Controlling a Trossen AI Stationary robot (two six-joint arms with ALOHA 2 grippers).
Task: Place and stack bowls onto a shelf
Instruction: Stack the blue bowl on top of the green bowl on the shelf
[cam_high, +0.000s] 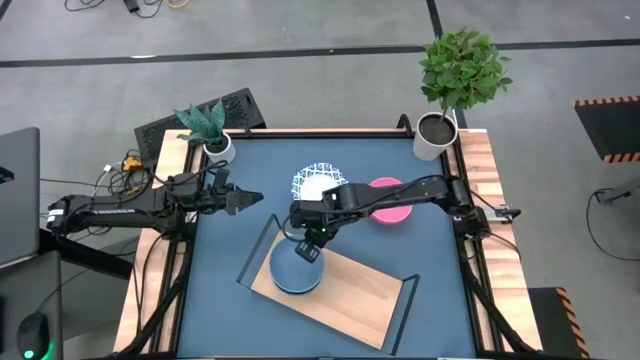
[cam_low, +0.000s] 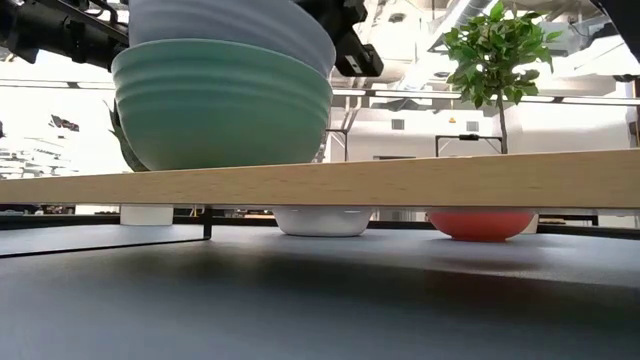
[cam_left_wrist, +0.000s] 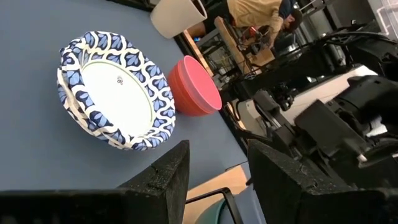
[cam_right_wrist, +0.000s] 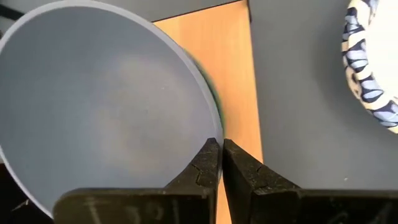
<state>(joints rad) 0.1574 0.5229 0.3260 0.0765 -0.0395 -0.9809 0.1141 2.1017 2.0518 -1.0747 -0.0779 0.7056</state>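
A pale grey-blue bowl (cam_high: 293, 270) (cam_low: 230, 25) sits nested in the teal-green bowl (cam_low: 220, 110) on the light-wood shelf (cam_high: 350, 290) (cam_low: 400, 180). My right gripper (cam_high: 310, 252) (cam_right_wrist: 221, 149) is at that bowl's rim on its far-right side, shut on it. The two white bowls with blue patterned rims (cam_high: 320, 183) (cam_left_wrist: 115, 90) stand stacked on the blue tabletop beyond the shelf. The pink-red bowl (cam_high: 390, 200) (cam_left_wrist: 196, 87) stands just to their right. My left gripper (cam_high: 250, 200) (cam_left_wrist: 214, 180) hovers open to the left of the patterned bowls, touching nothing. My right gripper pinches the grey-blue bowl's rim (cam_right_wrist: 210, 134) between its two fingers, one finger over the inside and one outside. It comes from above, slanting in from the table's right-far side. The bowl sits upright inside the teal-green bowl on the shelf.
A white pot with a leafy plant (cam_high: 435, 135) stands at the far right corner, and a smaller potted plant (cam_high: 218, 148) at the far left. The shelf's black frame ends (cam_high: 405, 300) stick up at both short sides. A person (cam_left_wrist: 261, 18) is seated beyond the table.
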